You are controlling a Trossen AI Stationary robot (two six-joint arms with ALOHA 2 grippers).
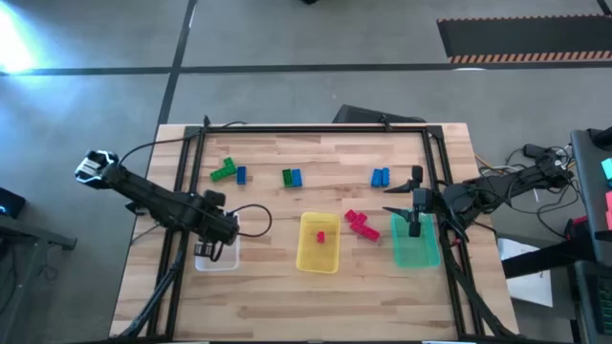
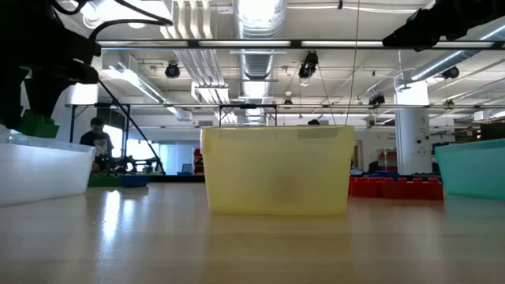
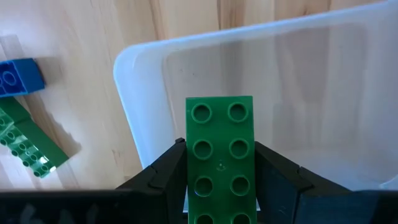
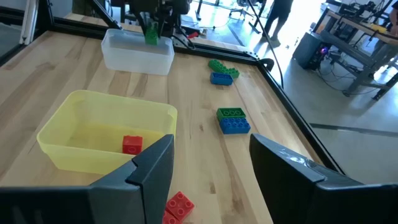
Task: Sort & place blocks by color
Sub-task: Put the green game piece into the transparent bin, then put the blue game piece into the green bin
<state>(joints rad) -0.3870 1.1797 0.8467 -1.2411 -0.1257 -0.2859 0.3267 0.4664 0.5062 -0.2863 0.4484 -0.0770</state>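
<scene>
My left gripper [image 3: 221, 186] has its jaws clamped on a green block [image 3: 220, 155], studs showing, held over the clear tray [image 1: 216, 256] near the table's [image 1: 287, 296] left edge. My right gripper [image 4: 208, 168] hangs over the teal tray [image 1: 417, 245] by the right edge, jaws partly open with nothing between them. One red block [image 4: 132, 144] lies in the yellow tray [image 4: 74, 118] at mid-table. Loose green and blue blocks [image 1: 293, 177] sit toward the far edge; red ones [image 1: 360, 223] lie between the yellow and teal trays.
</scene>
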